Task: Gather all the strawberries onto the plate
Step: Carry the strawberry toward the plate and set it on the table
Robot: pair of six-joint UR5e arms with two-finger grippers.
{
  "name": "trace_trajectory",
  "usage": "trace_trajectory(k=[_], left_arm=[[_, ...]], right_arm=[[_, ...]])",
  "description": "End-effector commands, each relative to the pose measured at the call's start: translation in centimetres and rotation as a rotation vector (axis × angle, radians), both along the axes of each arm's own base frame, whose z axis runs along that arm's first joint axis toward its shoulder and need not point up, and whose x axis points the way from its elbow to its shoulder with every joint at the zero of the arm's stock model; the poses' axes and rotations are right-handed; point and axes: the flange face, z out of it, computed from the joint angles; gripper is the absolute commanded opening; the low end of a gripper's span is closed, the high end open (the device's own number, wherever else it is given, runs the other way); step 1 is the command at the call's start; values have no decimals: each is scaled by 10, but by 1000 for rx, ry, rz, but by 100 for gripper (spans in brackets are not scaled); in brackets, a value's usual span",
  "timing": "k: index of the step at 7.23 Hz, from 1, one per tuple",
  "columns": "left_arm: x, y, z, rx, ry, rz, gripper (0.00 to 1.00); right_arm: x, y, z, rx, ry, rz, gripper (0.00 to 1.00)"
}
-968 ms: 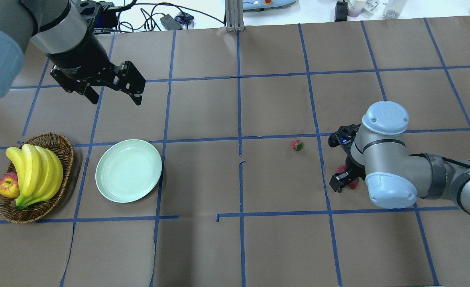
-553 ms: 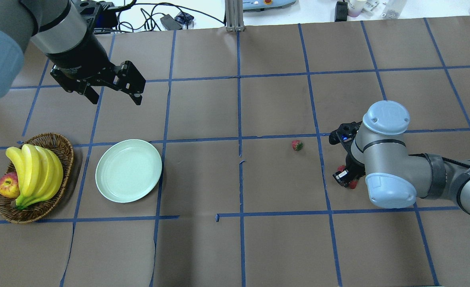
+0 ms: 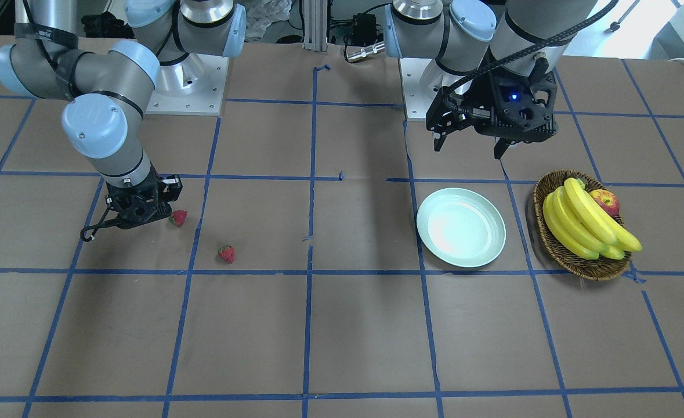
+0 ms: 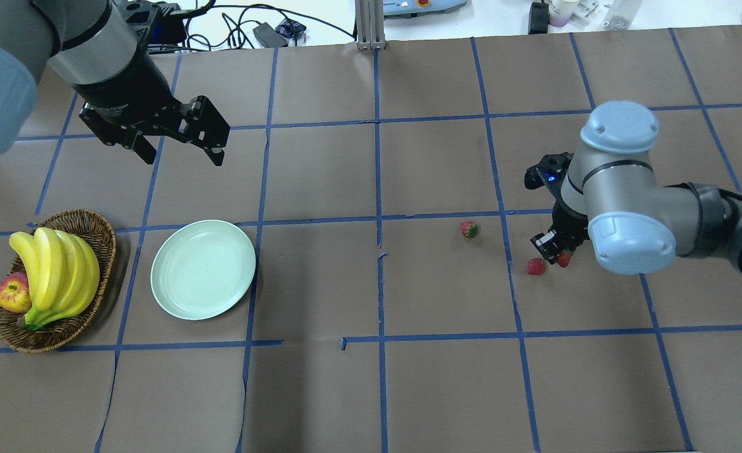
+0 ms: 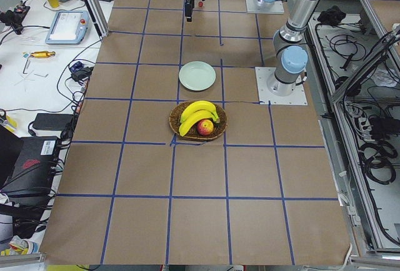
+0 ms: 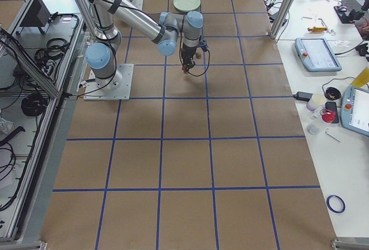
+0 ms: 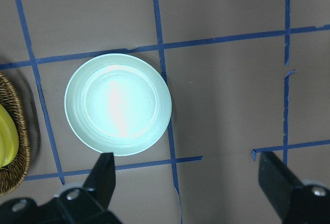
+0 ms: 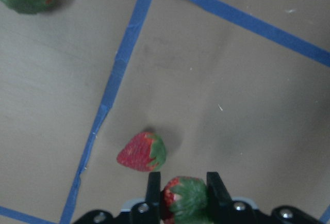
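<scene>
My right gripper [image 4: 558, 253] is shut on one strawberry [image 8: 184, 198], held just above the table; it shows red under the wrist in the overhead view [image 4: 564, 258]. A second strawberry [image 4: 536, 267] lies on the table just beside it, also in the right wrist view [image 8: 142, 153] and the front view [image 3: 178, 217]. A third strawberry [image 4: 469, 229] lies further left [image 3: 226, 253]. The pale mint plate [image 4: 202, 269] is empty, at the left. My left gripper [image 4: 182, 156] hangs open and empty above and behind the plate [image 7: 117, 104].
A brown wicker basket [image 4: 89, 221] with bananas [image 4: 56, 270] and a red-yellow apple [image 4: 12, 293] stands left of the plate. Blue tape lines grid the brown table cover. Cables and devices lie beyond the far edge.
My right gripper shut on a strawberry and moved with it away from the robot's base, uncovering the second strawberry beside it. The left arm has not moved.
</scene>
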Motion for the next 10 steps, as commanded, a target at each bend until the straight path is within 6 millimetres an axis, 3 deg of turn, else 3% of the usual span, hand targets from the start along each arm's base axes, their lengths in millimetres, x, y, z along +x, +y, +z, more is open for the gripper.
trace_trajectory(k=[1,3,4,6,8,10], left_arm=[[0,0,-1,1,0,1,100],[0,0,-1,1,0,-2,100],[0,0,0,0,0,1,100],[0,0,0,0,0,1,100],[0,0,-1,1,0,1,100],[0,0,0,0,0,-2,100]], right_arm=[[28,-21,33,-60,-53,-129,0],[53,-28,43,-172,-96,-257,0],[80,-26,47,-223,-105,-327,0],[146,-14,41,-245,-128,-523,0],[243,5,24,-248,-143,-555,0],[306,24,21,-238,-156,-575,0]])
